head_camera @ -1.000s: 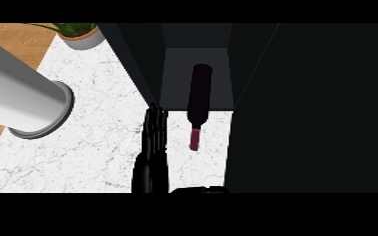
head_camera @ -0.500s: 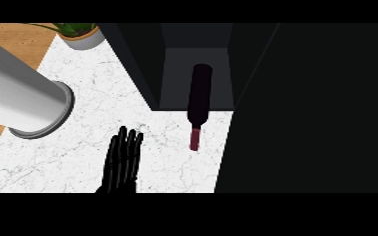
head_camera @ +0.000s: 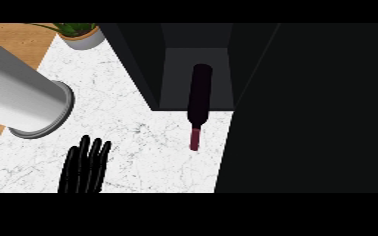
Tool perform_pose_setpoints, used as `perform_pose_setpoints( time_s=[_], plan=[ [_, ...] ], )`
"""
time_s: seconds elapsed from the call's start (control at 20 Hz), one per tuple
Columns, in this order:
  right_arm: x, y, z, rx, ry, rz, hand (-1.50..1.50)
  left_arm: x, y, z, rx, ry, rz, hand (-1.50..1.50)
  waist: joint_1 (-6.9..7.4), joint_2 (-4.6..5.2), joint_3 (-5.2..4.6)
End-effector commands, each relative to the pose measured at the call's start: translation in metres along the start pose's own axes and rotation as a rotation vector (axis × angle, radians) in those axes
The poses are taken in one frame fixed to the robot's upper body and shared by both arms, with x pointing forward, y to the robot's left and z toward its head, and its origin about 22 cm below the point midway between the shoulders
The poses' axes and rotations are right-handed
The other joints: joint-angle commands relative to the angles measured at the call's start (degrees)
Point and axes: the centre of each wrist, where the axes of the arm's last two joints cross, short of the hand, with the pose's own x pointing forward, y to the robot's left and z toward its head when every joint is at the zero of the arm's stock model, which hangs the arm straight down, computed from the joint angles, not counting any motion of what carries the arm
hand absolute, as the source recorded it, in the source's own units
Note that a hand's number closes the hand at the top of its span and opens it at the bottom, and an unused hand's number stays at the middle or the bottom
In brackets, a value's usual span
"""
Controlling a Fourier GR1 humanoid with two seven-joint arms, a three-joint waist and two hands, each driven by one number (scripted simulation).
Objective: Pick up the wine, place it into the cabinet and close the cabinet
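The dark wine bottle [head_camera: 198, 102] is lying on its side, its body resting inside the open dark cabinet [head_camera: 193, 60], its reddish neck sticking out nearward over the white marble desk [head_camera: 148, 145].

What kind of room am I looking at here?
Most likely a kitchen: a white marble counter, a dark cabinet standing open with a wine bottle lying partly inside, and a potted plant in the corner.

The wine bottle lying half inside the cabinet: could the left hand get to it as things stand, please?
Probably yes: bare counter lies between the open left hand and the wine bottle, whose neck sticks out of the cabinet.
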Motion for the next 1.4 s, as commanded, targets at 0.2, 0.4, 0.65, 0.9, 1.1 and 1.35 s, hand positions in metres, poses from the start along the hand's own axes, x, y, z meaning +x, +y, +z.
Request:
perform_pose_setpoints(
  time_s=[0.2, 0.4, 0.65, 0.9, 1.1, 1.35],
  plan=[
    [0.009, 0.024, 0.026, 0.154, 0.002, -0.194, 1.5, 0.025, 0.034, -0.01, 0.024, -0.051, -0.028, -1.5, -0.25, -0.04, 0.05],
    [0.026, 0.041, 0.032, 0.301, -0.027, -0.093, 1.5, 0.037, 0.055, -0.016, 0.045, -0.056, -0.014, -1.5, -0.09, -0.29, -0.03],
    [0.035, 0.066, 0.029, 0.374, -0.041, -0.112, 1.5, 0.044, 0.082, -0.018, 0.079, -0.069, -0.026, -1.5, -0.01, -0.33, -0.11],
    [0.033, 0.088, 0.021, 0.398, -0.047, -0.143, 1.5, 0.059, 0.105, -0.025, 0.087, -0.029, -0.048, -1.5, -0.21, -0.3, -0.07],
    [0.032, 0.102, 0.015, 0.37, -0.042, -0.183, 1.5, 0.061, 0.128, -0.001, 0.054, -0.027, -0.038, -1.5, 1.0, -0.44, -0.14],
    [0.026, 0.124, 0.0, 0.357, -0.067, -0.147, 1.5, 0.055, 0.127, -0.014, 0.045, -0.025, -0.044, -1.5, 0.24, -0.18, -0.14]
  ],
)
